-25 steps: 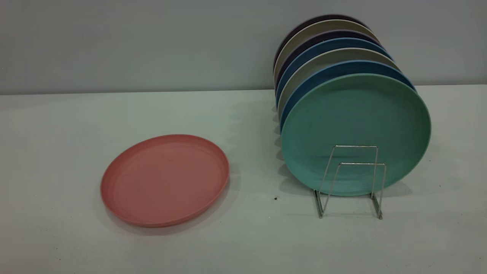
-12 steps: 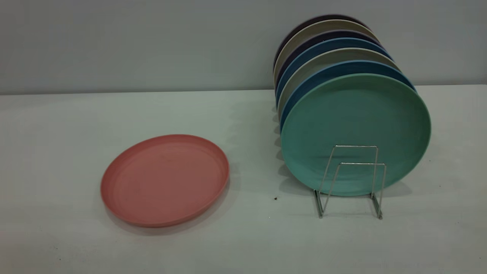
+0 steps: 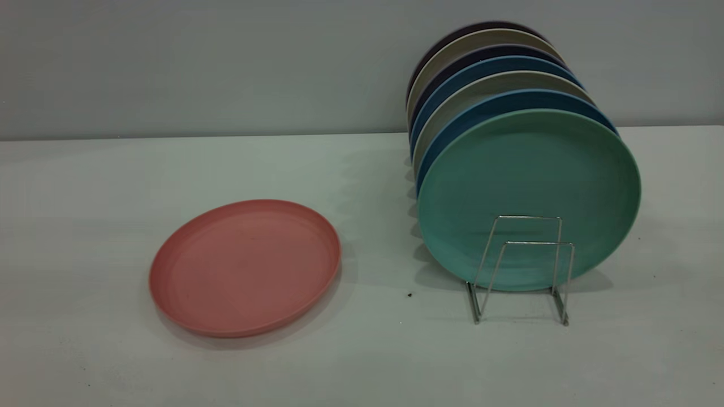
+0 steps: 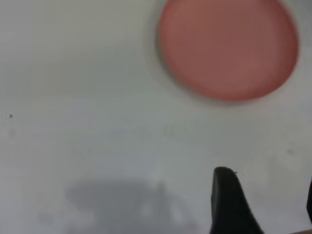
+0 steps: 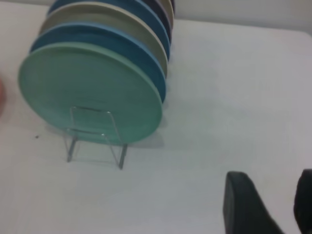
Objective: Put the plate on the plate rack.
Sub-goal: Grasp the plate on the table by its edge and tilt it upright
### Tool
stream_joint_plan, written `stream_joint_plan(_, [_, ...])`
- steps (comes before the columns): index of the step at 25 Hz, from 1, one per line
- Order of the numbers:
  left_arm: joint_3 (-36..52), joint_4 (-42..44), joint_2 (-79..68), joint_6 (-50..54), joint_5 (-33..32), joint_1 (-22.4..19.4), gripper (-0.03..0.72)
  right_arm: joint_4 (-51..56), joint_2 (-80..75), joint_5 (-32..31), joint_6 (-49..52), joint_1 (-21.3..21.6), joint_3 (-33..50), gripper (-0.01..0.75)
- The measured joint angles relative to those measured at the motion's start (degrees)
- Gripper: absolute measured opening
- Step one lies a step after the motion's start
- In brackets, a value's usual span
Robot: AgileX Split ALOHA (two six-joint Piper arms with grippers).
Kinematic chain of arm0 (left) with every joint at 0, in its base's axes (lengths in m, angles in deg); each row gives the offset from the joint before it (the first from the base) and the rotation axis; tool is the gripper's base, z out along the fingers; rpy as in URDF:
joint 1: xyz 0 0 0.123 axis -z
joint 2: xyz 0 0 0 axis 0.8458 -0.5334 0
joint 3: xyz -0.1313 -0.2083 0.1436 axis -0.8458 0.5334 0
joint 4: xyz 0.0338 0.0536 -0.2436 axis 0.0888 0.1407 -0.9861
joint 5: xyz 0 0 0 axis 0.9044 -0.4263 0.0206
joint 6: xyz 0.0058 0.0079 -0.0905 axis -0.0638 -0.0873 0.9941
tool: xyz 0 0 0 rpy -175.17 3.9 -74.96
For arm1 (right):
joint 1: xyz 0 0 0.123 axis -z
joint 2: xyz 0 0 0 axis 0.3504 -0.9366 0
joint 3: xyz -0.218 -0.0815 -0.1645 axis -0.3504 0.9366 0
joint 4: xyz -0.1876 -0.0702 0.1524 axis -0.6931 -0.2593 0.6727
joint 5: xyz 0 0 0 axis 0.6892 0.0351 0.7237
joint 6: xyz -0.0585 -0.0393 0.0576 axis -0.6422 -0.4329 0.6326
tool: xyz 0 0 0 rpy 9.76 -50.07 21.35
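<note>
Salmon-pink plate (image 3: 245,267) flat on the pale surface (image 3: 362,362), rim up, well apart from the wire plate rack (image 3: 520,268), toward the left arm's side. Teal-green plate (image 3: 529,198) upright at the front of a row of blue, grey and dark plates (image 3: 481,73) on that rack, two wire loops bare in front of it. Left pincer (image 4: 263,204) above bare surface, apart from the pink plate (image 4: 228,48), fingers spread with nothing between; right pincer (image 5: 268,204) likewise spread and holding nothing, off to one side of the rack (image 5: 95,136) over bare surface.
</note>
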Motion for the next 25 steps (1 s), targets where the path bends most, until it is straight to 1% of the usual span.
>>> stream_joint_plan(2, [-2.7, 0.0, -7.7, -0.7, 1.8, 0.0, 0.414, 0.0, -7.6, 4.2, -0.2, 0.0, 0.0, 0.320])
stream_joint_plan(5, [-8.2, 0.0, -16.3, -0.9, 3.4, 0.0, 0.418, 0.0, -17.6, 8.5, -0.4, 0.0, 0.0, 0.379])
stream_joint_plan(7, [-11.2, 0.0, -20.4, -1.1, 4.5, 0.0, 0.435, 0.6, -23.0, 9.8, -0.5, 0.0, -0.1, 0.417])
stream_joint_plan(11, [-16.4, -0.2, -28.3, -1.5, 6.4, -0.8, 0.483, 0.9, -31.5, 10.0, -0.8, 0.0, -2.5, 0.477])
stream_joint_plan(15, [-20.0, -0.3, -37.7, -2.6, 6.9, -3.1, 0.500, 0.9, -35.9, 10.4, -1.5, 0.0, -5.0, 0.489])
stream_joint_plan(18, [-21.6, -1.6, -44.2, -5.6, 8.1, -4.1, 0.500, 0.9, -37.9, 11.9, -1.6, 0.0, -6.2, 0.488])
stream_joint_plan(21, [-23.9, -5.5, -50.3, -10.4, 8.7, -4.7, 0.500, 0.9, -40.9, 13.2, -2.0, 0.0, -7.6, 0.489])
stream_joint_plan(25, [-27.3, -13.5, -58.1, -18.1, 9.1, -5.3, 0.500, 0.9, -45.3, 13.8, -2.2, 0.0, -9.1, 0.490])
